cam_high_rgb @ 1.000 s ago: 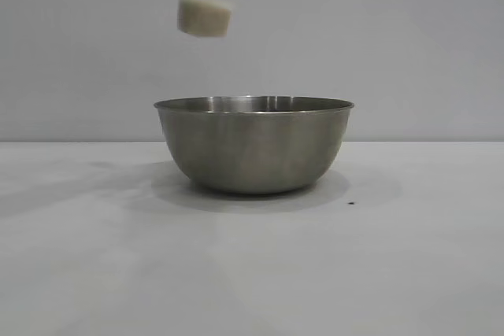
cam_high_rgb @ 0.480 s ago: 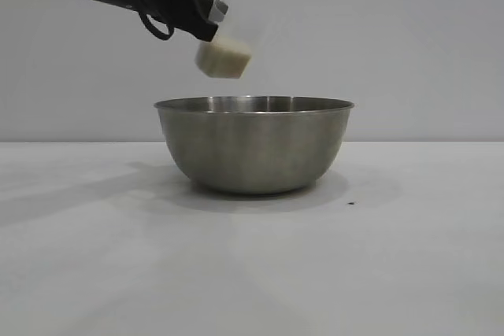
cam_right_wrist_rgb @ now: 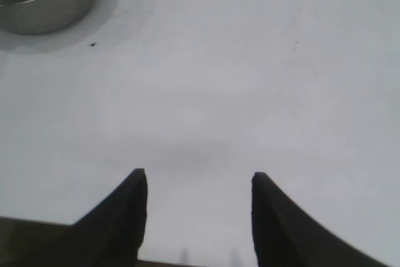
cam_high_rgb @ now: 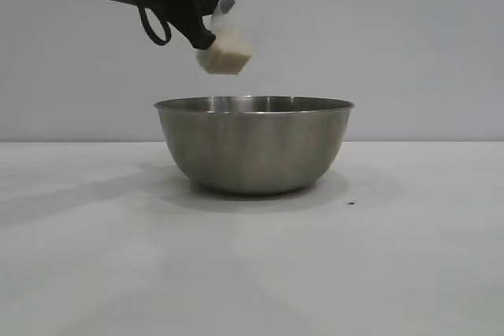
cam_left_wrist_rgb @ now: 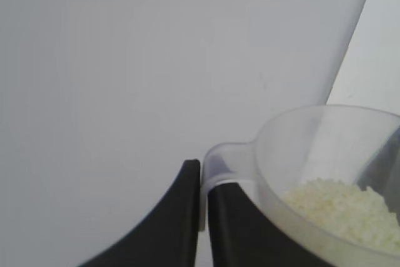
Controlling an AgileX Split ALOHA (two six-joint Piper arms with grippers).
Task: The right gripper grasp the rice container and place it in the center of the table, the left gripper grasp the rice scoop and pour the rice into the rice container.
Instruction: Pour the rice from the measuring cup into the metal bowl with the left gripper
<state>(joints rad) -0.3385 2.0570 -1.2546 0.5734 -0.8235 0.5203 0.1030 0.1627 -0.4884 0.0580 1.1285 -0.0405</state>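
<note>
Above the left rim of the large round brushed-steel rice container (cam_high_rgb: 253, 145), the black two-fingered left gripper (cam_left_wrist_rgb: 201, 182) is clamped on the side handle of the small clear plastic rice scoop (cam_high_rgb: 224, 45), tilted, with off-white rice (cam_left_wrist_rgb: 340, 207) inside. That bowl sits mid-table on the plain white table (cam_high_rgb: 252, 273). Well apart, the black right gripper (cam_right_wrist_rgb: 199, 182) hovers with fingers spread, holding nothing. No writing can be read anywhere.

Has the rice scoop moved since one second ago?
Yes. The rice scoop came lower and rightward, nearer the rim of the rice container, and it is tilted.
</note>
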